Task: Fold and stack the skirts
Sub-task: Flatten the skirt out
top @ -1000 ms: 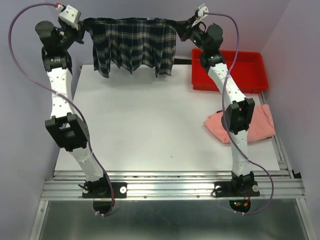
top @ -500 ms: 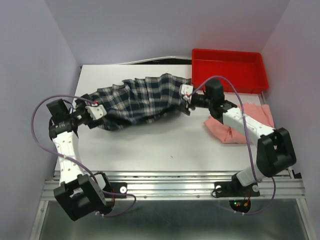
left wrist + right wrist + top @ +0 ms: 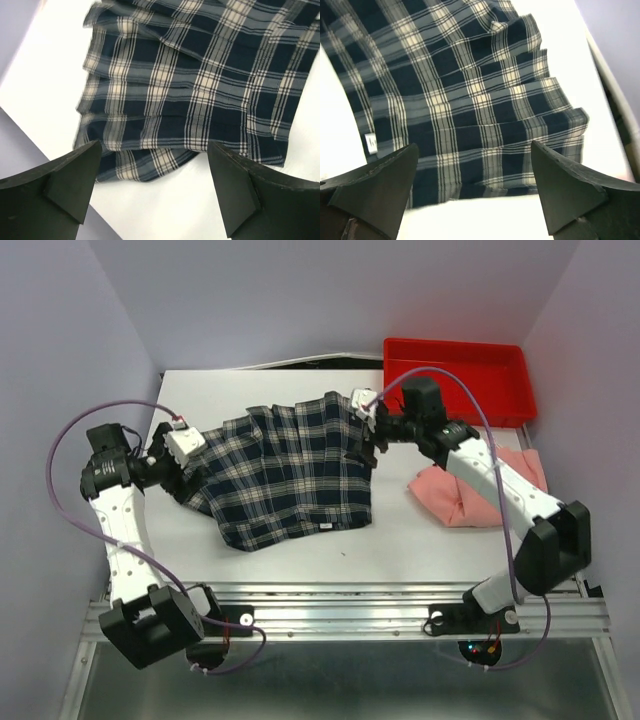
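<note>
The plaid skirt [image 3: 290, 475] lay spread on the table [image 3: 400, 540], the pink skirt [image 3: 455, 502] crumpled at its 3 o'clock. The left gripper [image 3: 152, 150] at its 9 o'clock and the right gripper [image 3: 474, 147] at 2 o'clock both gaped empty.

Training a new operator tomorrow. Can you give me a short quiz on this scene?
1. True or false: the pleated navy plaid cloth skirt lies spread on the white table.
2. Where is the plain salmon-pink cloth skirt? A) folded at the table's centre B) near the table's right edge C) under the plaid skirt
3. Fill in: the left claw and right claw are both ____.
Key: 1 true; 2 B; 3 open.
</note>
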Motion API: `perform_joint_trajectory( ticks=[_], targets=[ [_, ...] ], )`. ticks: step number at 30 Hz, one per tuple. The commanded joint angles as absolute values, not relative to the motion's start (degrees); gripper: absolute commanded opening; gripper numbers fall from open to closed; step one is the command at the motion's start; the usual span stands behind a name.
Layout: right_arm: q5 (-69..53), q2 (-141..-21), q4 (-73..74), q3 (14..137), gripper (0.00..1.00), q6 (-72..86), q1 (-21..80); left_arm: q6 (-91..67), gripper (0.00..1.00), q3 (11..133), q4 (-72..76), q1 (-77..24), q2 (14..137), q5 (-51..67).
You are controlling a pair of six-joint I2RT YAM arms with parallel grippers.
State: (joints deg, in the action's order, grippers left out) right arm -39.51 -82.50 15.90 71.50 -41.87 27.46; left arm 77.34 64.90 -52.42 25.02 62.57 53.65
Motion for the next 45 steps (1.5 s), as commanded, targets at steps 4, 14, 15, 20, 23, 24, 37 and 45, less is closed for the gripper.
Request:
perform_joint_trajectory(
  ticks=[4, 14, 15, 20, 23, 24, 37, 45],
  targets=[
    [-33.67, -106.65, 32.77, 93.85, 0.85, -23.03, 27.33, 44.84, 0.98, 72.07, -40.87, 19.79, 74.08, 31.85],
    [-27.69, -117.94, 43.58, 97.65, 0.69, -29.96, 27.86, 29.37, 0.98, 71.63, -44.13, 21.71, 87.27, 29.08],
    [-27.16, -119.08, 45.86, 97.04, 0.68, -30.84, 27.86, 26.92, 0.98, 71.46, -43.34, 22.67, 88.67, 29.87],
    [-23.74, -120.41, 49.13, 90.81, 0.63, -33.31, 28.38, 19.17, 0.78, 72.24, -36.05, 23.56, 94.03, 32.43],
    [-24.08, -119.09, 49.57, 88.07, 0.62, -34.98, 29.00, 16.09, 0.77, 74.44, -32.70, 22.59, 99.73, 32.70],
    [-24.43, -118.83, 50.18, 87.98, 0.62, -35.33, 29.70, 15.74, 0.78, 74.97, -32.09, 22.33, 99.76, 32.78],
    [-38.40, -116.11, 58.00, 85.26, 0.58, -40.94, 34.44, 14.85, 0.00, 100.68, -27.33, 12.23, 119.95, 31.20],
    [-45.00, -111.70, 56.52, 97.42, 0.61, -32.28, 39.74, 14.95, 0.67, 134.83, -31.91, 10.28, 131.41, 31.64]
  ],
)
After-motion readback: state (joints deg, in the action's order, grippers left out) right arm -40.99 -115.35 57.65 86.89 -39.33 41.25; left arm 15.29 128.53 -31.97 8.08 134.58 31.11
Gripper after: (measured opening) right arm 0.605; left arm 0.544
